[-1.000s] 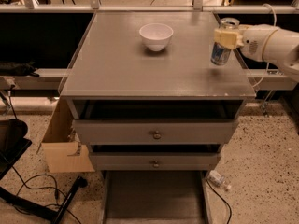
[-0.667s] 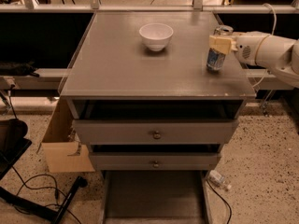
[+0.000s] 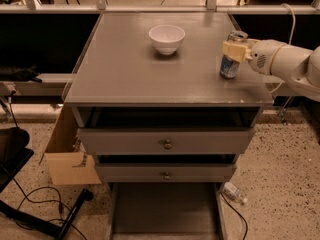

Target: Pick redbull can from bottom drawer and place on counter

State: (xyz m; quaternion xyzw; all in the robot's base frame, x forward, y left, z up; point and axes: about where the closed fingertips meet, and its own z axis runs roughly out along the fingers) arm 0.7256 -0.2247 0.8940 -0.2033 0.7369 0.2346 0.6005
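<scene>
The redbull can (image 3: 229, 69), blue and silver, stands upright on the counter (image 3: 125, 74) near its right edge. My gripper (image 3: 235, 46) reaches in from the right on a white arm and is opening around the can's upper part; a pale finger (image 3: 233, 50) covers the can's front. The can's base seems to rest on the counter. The bottom drawer (image 3: 165, 209) is pulled out at floor level, and its flat grey floor shows nothing on it.
A white bowl (image 3: 166, 38) sits at the counter's back middle. Two grey drawers with round knobs (image 3: 166, 144) are slightly open below the counter. A cardboard box (image 3: 65, 156) stands left of the cabinet. A small bottle (image 3: 234, 192) and cables lie on the floor.
My gripper has carried the can leftward and down over the counter's right side; the can now stands lower, at the counter surface.
</scene>
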